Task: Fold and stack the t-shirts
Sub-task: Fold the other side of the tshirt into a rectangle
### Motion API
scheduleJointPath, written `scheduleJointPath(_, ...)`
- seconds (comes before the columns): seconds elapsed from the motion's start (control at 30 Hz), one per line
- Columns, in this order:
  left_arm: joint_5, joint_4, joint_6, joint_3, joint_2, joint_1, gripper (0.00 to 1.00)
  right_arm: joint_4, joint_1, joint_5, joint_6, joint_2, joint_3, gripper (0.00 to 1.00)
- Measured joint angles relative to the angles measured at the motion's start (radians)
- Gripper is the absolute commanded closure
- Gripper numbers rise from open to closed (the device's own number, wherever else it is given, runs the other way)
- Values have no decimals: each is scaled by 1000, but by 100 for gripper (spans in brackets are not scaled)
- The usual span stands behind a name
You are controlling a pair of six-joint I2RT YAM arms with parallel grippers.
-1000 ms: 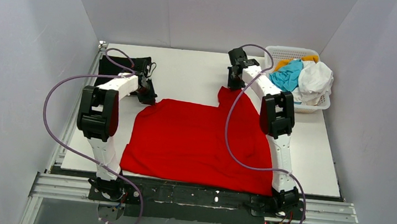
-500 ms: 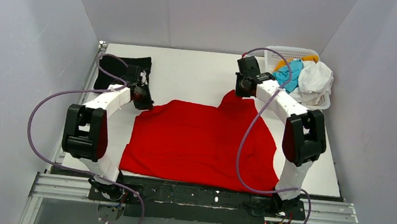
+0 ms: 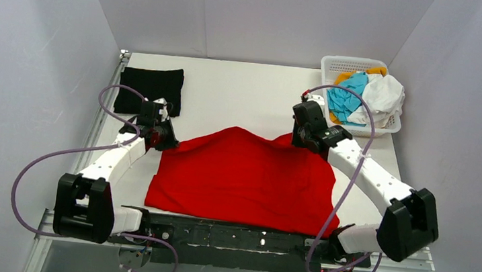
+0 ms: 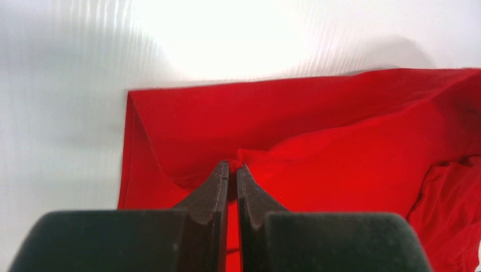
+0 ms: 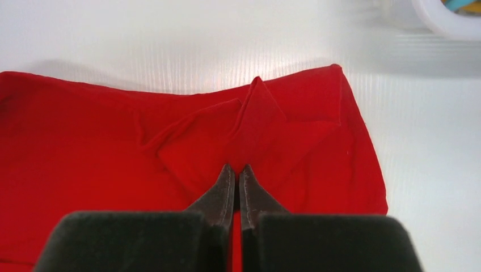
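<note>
A large red t-shirt (image 3: 241, 176) lies spread on the white table, its far edge lifted and folded toward the near side. My left gripper (image 3: 160, 138) is shut on the shirt's far left corner; in the left wrist view the red t-shirt (image 4: 340, 147) is pinched between the tips of the left gripper (image 4: 232, 168). My right gripper (image 3: 305, 139) is shut on the far right corner; in the right wrist view the red t-shirt (image 5: 261, 124) is pinched by the right gripper (image 5: 236, 169). A black folded t-shirt (image 3: 150, 89) lies at the far left.
A white lattice basket (image 3: 388, 128) at the far right holds cyan (image 3: 345, 98), white (image 3: 383, 97) and orange (image 3: 375, 70) t-shirts. Grey walls close in the table on three sides. A metal rail (image 3: 241, 239) runs along the near edge.
Both grippers have moved toward the near side, pulling the red shirt's far edge with them. The far right flap that stood up has come down and forward.
</note>
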Motion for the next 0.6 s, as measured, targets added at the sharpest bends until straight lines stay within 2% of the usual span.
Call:
scheduleJointPath(0.33,-58,-50,-22,-133,-199,0,100,-35,66,5,80,-268,-206,99)
scheduleJointPath(0.6,-141,-84,-30,-161,-286,-1,100,-89,113,-19,134,-377,-286,99)
